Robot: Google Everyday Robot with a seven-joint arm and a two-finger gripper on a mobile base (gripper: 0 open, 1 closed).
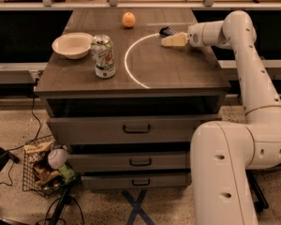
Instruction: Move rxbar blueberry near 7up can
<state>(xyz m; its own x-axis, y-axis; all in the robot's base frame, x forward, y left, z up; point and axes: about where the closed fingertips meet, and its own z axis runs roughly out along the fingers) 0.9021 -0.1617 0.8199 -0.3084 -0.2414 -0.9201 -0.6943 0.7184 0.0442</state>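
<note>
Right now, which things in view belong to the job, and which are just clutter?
Job: rxbar blueberry, far right; 7up can, front left; gripper, just beside the bar.
Lying about: white bowl, orange, floor basket.

The end effector [166,41], a cream, matt plastic-looking piece, lies low over the right rear of the counter [178,74], whose top is dull brown wood-grain. Just behind its tip, the rxbar blueberry [167,31] shows a dark blue wrapper with a faint sheen. Far to its left, the 7up can [104,56] is shiny metal, and the bowl [72,45] beyond that is smooth white. The arm [253,78] behind it has a smooth, softly glossy white shell.
</note>
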